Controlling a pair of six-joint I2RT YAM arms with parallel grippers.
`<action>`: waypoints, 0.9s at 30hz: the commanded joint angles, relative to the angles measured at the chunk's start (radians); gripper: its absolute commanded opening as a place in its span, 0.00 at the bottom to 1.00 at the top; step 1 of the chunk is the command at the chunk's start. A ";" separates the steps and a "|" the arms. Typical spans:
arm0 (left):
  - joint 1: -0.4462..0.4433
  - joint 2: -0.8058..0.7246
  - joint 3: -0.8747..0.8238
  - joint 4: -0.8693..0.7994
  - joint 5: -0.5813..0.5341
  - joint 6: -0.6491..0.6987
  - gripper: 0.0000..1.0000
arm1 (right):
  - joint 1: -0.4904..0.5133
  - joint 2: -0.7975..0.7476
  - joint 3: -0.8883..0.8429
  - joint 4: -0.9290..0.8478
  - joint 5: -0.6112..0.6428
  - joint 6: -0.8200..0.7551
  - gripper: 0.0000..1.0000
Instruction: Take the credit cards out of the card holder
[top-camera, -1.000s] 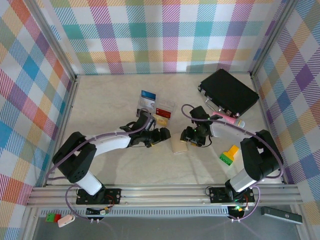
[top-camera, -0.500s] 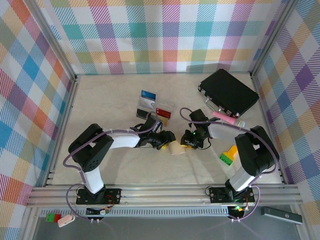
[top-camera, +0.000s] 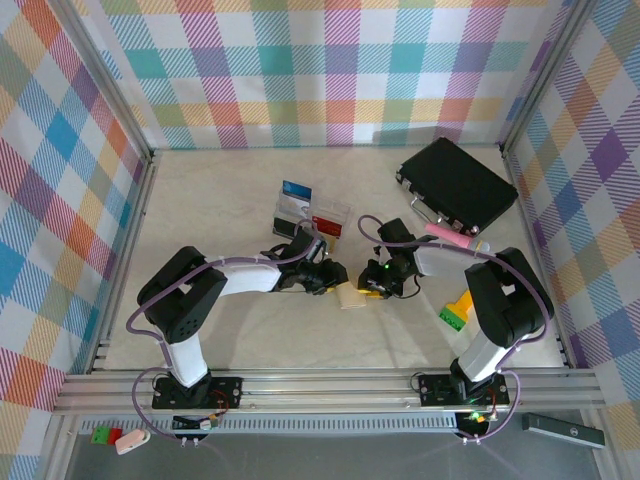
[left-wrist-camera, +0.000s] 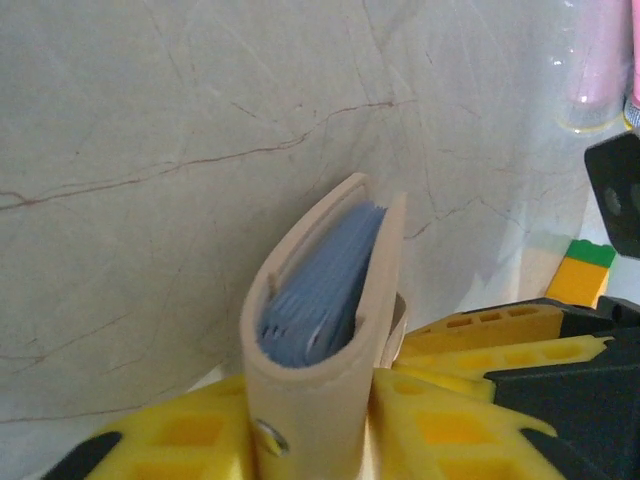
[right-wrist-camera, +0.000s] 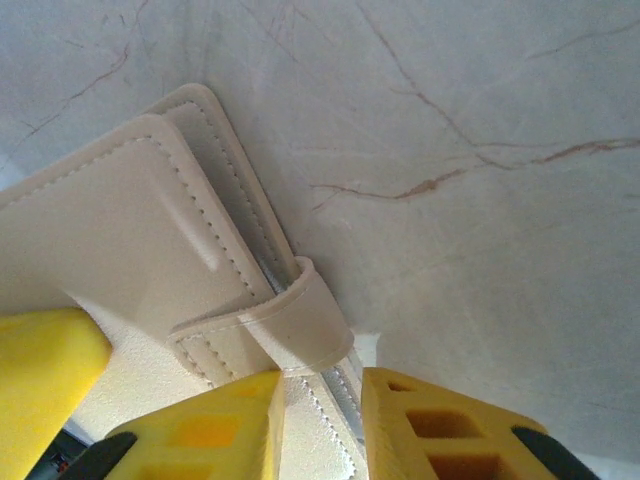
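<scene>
Card holder (top-camera: 352, 294) lies close to the worktop's (top-camera: 220, 200) centre, toward 5 o'clock, cream outside and caught between both arms. At its 9 o'clock the left pincer (left-wrist-camera: 312, 405) pinches it across both covers, with yellow pads (left-wrist-camera: 170, 440) against either face. Bluish layers (left-wrist-camera: 320, 290) show inside the fold; whether those are the credit cards or pocket lining cannot be told. At its 3 o'clock the right pincer (right-wrist-camera: 320, 395) is nipped on the stitched edge just under the closing strap (right-wrist-camera: 300, 335), which loops over that edge.

Risks, as I judge them:
- The left squeeze clamps the covers shut and pins whatever sits inside.
- If the strap is fastened, a pull from the right would drag or twist the whole thing rather than open it.
- The right hold is thin and may slip off the soft edge.
</scene>
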 joint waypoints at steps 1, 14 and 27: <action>-0.005 -0.050 0.044 -0.024 -0.006 0.059 0.21 | 0.000 -0.057 0.011 -0.027 0.077 0.013 0.29; -0.085 -0.225 0.168 -0.451 -0.439 0.605 0.04 | -0.051 -0.369 -0.003 -0.099 0.289 0.002 0.39; -0.292 0.012 0.404 -0.690 -1.051 0.740 0.05 | -0.220 -0.470 0.008 -0.124 0.274 -0.060 0.42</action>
